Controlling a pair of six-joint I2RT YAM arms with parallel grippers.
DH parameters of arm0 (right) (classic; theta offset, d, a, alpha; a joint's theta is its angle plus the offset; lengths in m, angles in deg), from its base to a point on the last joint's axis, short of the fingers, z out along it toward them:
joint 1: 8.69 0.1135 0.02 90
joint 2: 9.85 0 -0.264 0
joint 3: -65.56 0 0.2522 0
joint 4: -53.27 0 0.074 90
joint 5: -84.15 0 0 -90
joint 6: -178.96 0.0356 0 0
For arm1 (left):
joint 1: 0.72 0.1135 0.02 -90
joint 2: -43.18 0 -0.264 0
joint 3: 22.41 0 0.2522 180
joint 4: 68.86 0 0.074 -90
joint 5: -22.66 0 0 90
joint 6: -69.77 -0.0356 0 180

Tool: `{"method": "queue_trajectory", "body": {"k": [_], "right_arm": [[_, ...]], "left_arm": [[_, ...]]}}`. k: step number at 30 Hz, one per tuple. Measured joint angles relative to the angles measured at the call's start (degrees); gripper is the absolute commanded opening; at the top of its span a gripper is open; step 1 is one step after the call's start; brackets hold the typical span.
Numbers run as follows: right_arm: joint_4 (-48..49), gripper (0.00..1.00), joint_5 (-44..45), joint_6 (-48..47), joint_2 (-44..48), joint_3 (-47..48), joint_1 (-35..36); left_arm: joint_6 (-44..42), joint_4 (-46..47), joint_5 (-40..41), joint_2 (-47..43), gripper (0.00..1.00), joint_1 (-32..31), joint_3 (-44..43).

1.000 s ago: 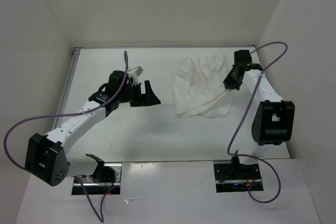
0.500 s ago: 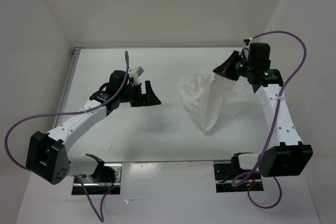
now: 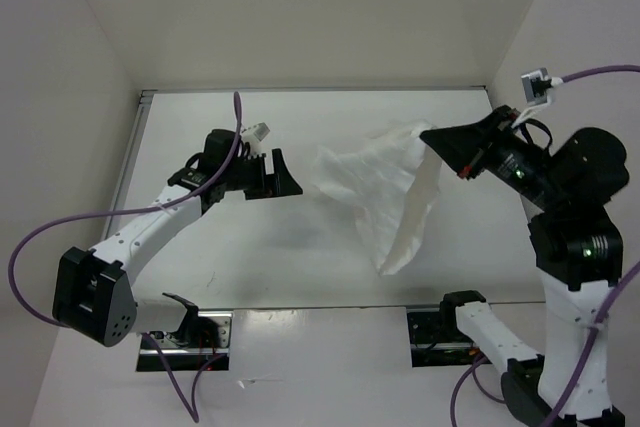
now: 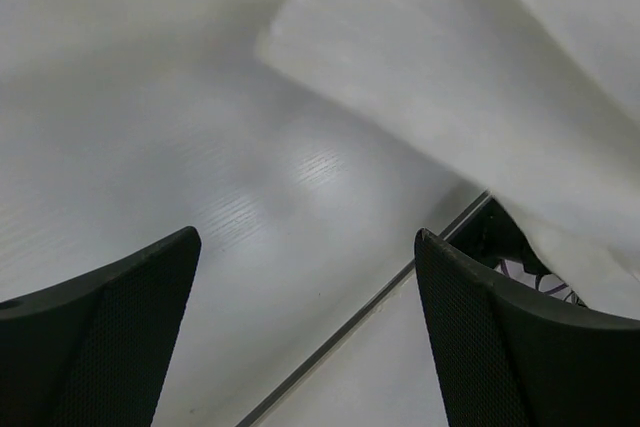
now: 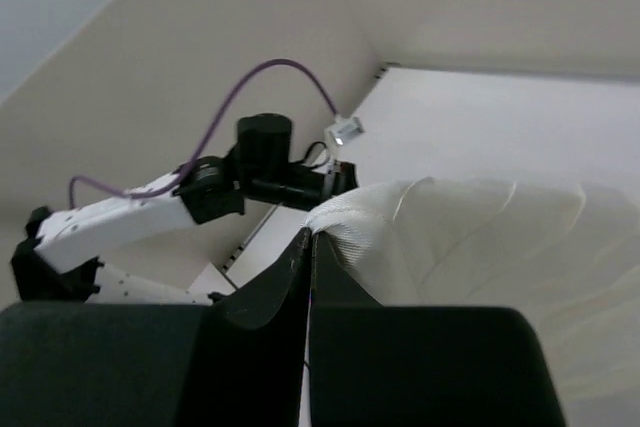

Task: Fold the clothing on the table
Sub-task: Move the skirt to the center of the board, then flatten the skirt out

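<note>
- The white pleated skirt hangs in mid-air over the right half of the surface. It is held by the right gripper, whose jaws are pressed tight on a pinch of its edge.
- From above, the black fingers cover the pinch itself. Only the right wrist view shows the cloth bunched at the closed tips.
- Whether the skirt's lowest corner touches the surface or hangs just above it cannot be told.
- Part of the right arm runs off the bottom right edge of the overhead view.
- The left gripper is near the skirt's left edge without touching it, jaws spread wide and empty.
- The left wrist view is soft. It shows little beyond two dark fingers and a fold of cloth at upper right.
- The surface is flat and white with a thin grey rim.
- Plain white wall panels close it in on three sides.
- A purple cable loops beside the left arm.
</note>
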Motion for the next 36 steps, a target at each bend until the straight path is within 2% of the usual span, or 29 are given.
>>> {"method": "queue_trajectory", "body": {"k": [3, 7, 11, 14, 15, 16, 18, 21, 24, 25, 30, 36], "right_arm": [[2.14, 0.0, -3.1, 0.24, 2.78, 0.9, 0.0], [4.42, 0.0, -5.88, 1.81, 1.68, 1.33, 0.0], [9.55, 0.0, -6.67, 4.61, -4.28, 0.22, 1.25], [12.22, 0.0, -3.5, 5.09, -12.79, 0.57, 4.79], [12.7, 0.09, -2.12, 4.92, -16.81, 1.29, 5.99], [13.09, 0.46, -0.94, 4.72, -20.92, 2.36, 7.02], [14.53, 0.47, 2.56, 3.5, -32.7, 6.43, 8.55], [13.62, 0.55, 7.56, 1.57, -46.23, 11.1, 9.09], [10.93, 0.59, 14.8, -0.37, -55.08, 12.79, 9.42], [9.18, 0.64, 17.09, -0.96, -56.28, 12.79, 9.42], [4.92, 0.64, 26.6, -3.65, -54.18, 14.56, 9.49], [4.24, 0.68, 35.39, -5.25, -44.35, 12.17, 9.49]], "left_arm": [[0.0, -0.74, -0.13, -0.15, 0.94, 0.42, 0.0], [-0.11, -1.66, -0.42, -1.4, 0.94, 1.22, 0.07], [-0.2, -2.08, -0.5, -3.45, 0.94, 2.58, 0.9], [-0.2, -2.43, -0.5, -4.48, 0.94, 3.93, 1.6], [-0.22, -2.43, -0.5, -4.57, 0.94, 4.35, 1.73], [-0.24, -2.4, -0.52, -4.59, 0.94, 4.72, 1.88], [-0.33, -2.47, -0.55, -4.59, 0.94, 5.31, 2.25], [-1.99, -2.69, -0.94, -4.52, 0.94, 5.7, 2.38], [-6.54, -5.22, -0.74, -2.95, 0.93, 4.96, 0.33], [-7.89, -5.99, -0.63, -1.99, 0.93, 4.22, -0.81], [-14.99, -7.17, 0.17, 5.09, 0.91, -2.73, -7.8], [-16.65, -4.87, 7.37, 20.7, 0.9, -12.37, -17.33]]}}
